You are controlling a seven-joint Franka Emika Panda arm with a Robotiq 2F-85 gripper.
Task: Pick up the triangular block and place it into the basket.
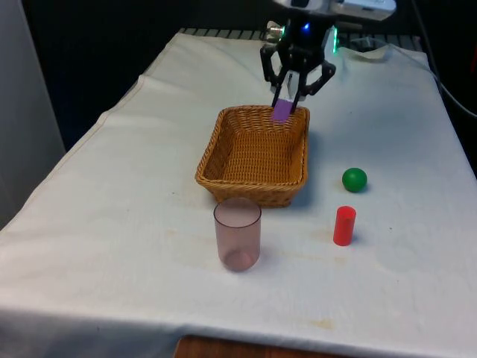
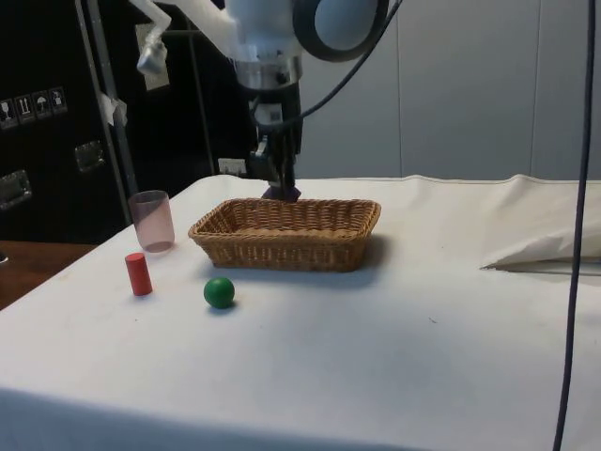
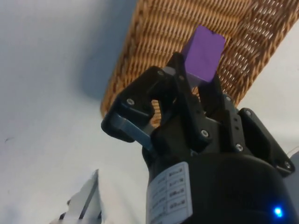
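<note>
A purple triangular block (image 1: 282,110) hangs in the air, with my black gripper (image 1: 287,101) shut on it. It is held above the inside of the woven basket (image 1: 253,154), which stands in the middle of the table. In the side view the purple block (image 2: 282,192) shows as a dark tip under the gripper (image 2: 278,178), above the basket. In the wrist view the block (image 3: 203,53) sticks out from between the fingers (image 3: 180,74), with the basket's wicker wall (image 3: 154,37) beyond it.
A translucent pink cup (image 1: 238,233) stands in front of the basket. A green ball (image 1: 354,179) and an upright red cylinder (image 1: 343,225) lie towards the front view's right. The white cloth (image 1: 112,224) is bare on the front view's left.
</note>
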